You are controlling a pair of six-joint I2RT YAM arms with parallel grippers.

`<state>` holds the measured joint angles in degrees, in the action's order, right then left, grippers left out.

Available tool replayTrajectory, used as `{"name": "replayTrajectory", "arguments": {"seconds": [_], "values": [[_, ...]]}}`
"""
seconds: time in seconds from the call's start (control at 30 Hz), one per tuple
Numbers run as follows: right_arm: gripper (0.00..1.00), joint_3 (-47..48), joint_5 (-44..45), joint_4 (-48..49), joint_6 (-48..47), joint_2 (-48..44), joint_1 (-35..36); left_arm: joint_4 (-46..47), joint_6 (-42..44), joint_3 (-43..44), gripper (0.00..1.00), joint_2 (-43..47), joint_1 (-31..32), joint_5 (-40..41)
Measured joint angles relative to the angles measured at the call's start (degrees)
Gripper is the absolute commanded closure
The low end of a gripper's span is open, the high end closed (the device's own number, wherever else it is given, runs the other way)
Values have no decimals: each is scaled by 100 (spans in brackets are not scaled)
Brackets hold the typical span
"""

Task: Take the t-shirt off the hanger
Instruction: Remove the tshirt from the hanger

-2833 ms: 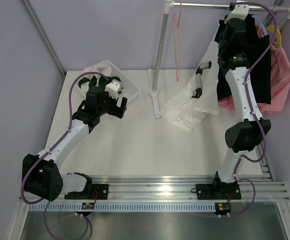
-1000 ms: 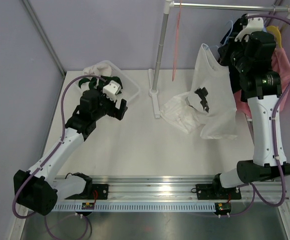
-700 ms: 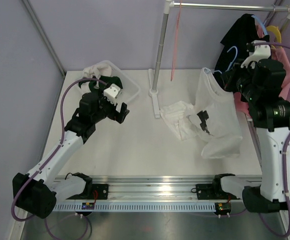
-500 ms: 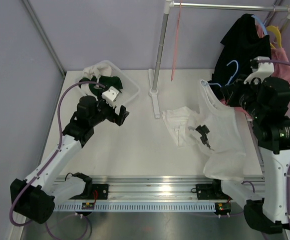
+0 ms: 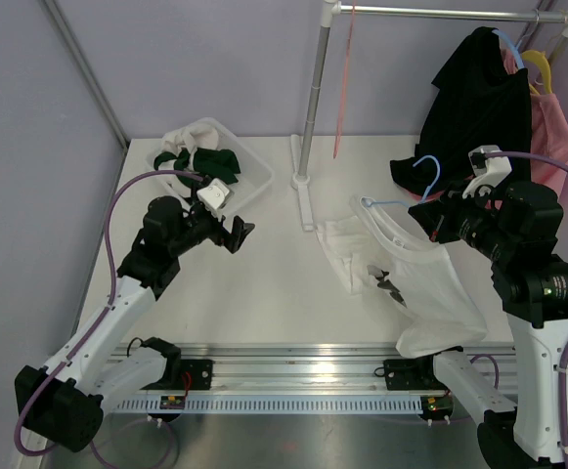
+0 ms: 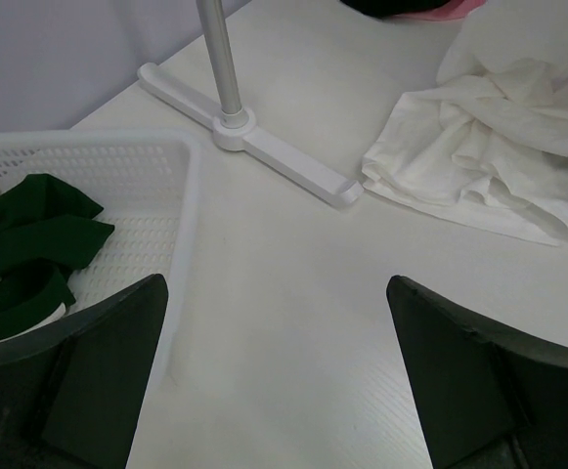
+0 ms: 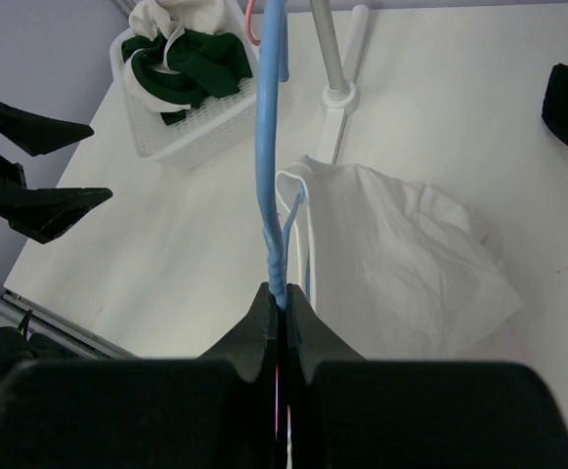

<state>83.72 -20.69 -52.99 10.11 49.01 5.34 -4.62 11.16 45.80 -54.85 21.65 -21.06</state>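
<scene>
White table (image 5: 264,283), rack (image 5: 313,98) at the back; white t-shirt (image 5: 430,283) hangs on the blue hanger (image 5: 386,204) over the table's right half, not yet off, its lower part slumped on the surface. White mesh basket (image 5: 254,171) at back left holds green cloth (image 5: 210,161) bundled with white cloth (image 5: 171,147), heaped to the rim. Right gripper (image 7: 279,303) is clamped on the hanger's twisted neck; left gripper (image 5: 237,233) hovers just beside the basket, jaws wide apart, empty.

Hanger (image 7: 269,117) cut by top edge; part hidden inside t-shirt (image 7: 391,264).
</scene>
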Motion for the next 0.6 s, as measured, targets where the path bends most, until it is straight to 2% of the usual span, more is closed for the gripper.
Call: {"name": "replayTrajectory", "arguments": {"seconds": [0.3,0.6], "values": [[100,-188,-807,149,-52,-26,-4,63,24,-181,1,472,4,-269],[100,-638,-1475,922,-50,42,-4,136,39,-186,1,616,4,-337]]}}
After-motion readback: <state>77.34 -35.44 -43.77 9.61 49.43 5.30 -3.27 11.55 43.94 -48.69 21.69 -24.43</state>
